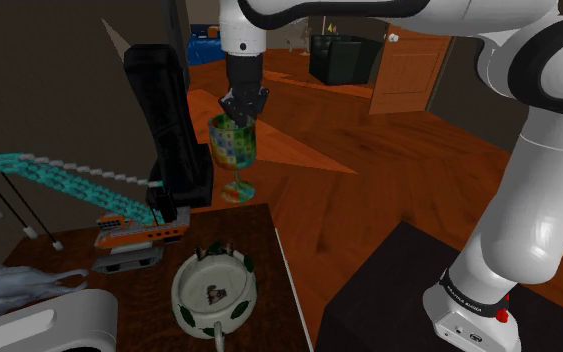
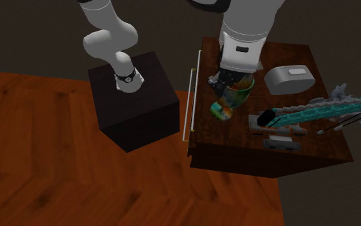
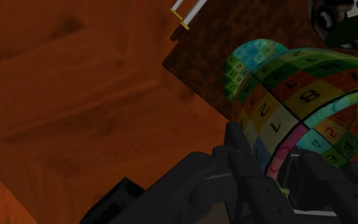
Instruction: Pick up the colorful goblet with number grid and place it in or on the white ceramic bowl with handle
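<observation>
Hand: the hand (image 1: 241, 108) was clamped on the goblet's rim.
Goblet: the goblet (image 1: 233, 140) hung under the hand, foot down, lifted clear of the surface (image 1: 259, 228).
Done: the pick-up looked complete.
Left: carry, lower and release at the bowl (image 1: 214, 290), which sat on the surface below the hand and a little aside.
Edges: the surface's edge ran near beneath the goblet.
Room: a tall black machine (image 1: 169, 130) stood well beyond the goblet; above the bowl the way looked open.

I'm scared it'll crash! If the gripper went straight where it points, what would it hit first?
Probably the brown table top near its edge, the foot of the held goblet touching first; the bowl sits aside. Depth is unclear.
</observation>
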{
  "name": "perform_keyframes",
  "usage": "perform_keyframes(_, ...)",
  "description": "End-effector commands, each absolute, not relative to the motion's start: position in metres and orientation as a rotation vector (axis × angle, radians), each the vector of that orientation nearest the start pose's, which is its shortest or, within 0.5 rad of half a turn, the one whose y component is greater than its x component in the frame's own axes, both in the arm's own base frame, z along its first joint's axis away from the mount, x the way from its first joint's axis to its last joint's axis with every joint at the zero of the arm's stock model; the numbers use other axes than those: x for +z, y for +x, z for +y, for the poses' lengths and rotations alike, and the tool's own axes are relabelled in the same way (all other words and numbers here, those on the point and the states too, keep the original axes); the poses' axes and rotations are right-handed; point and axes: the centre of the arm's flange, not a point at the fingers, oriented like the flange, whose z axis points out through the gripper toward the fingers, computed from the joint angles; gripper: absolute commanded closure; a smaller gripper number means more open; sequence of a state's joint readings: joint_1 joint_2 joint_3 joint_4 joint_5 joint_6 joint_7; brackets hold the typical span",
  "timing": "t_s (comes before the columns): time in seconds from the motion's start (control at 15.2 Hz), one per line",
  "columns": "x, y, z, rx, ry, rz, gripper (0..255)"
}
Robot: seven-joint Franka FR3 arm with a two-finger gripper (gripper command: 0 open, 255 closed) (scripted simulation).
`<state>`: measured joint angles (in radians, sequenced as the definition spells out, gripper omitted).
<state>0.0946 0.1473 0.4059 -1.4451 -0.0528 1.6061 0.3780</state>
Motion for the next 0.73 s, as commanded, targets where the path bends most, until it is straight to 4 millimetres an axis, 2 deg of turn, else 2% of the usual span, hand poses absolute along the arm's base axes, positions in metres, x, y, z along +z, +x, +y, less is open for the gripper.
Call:
perform_keyframes(0.0,0.621,0.538,0.267,-0.033,-3.120,-0.186,255)
perform_keyframes(0.33,0.644,0.538,0.267,-0.033,-3.120,-0.186,255)
perform_keyframes(0.66,0.664,0.497,0.316,-0.033,-3.120,-0.186,255)
